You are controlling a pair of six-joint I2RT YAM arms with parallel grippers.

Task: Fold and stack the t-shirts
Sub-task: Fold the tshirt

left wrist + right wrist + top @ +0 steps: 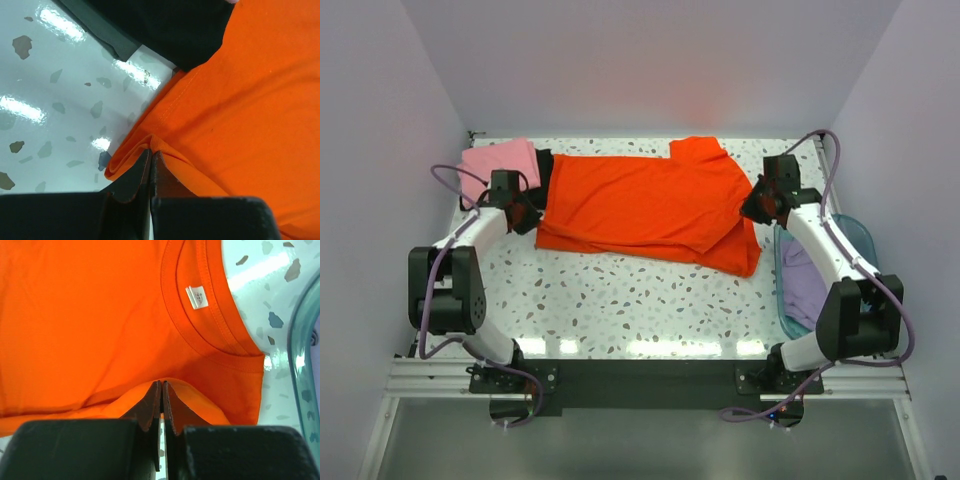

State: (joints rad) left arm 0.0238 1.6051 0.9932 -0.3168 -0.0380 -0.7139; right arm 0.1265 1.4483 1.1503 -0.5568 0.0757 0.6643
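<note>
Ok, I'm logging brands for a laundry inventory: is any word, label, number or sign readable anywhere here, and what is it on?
No text can be read in any view.
The only label is the white neck tag inside the collar of the orange t-shirt. Its dark print is too small and blurred to read.

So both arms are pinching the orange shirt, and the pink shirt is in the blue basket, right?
No. The top view shows the lavender shirt in the blue basket; the pink shirt lies on the table, far left.
</note>
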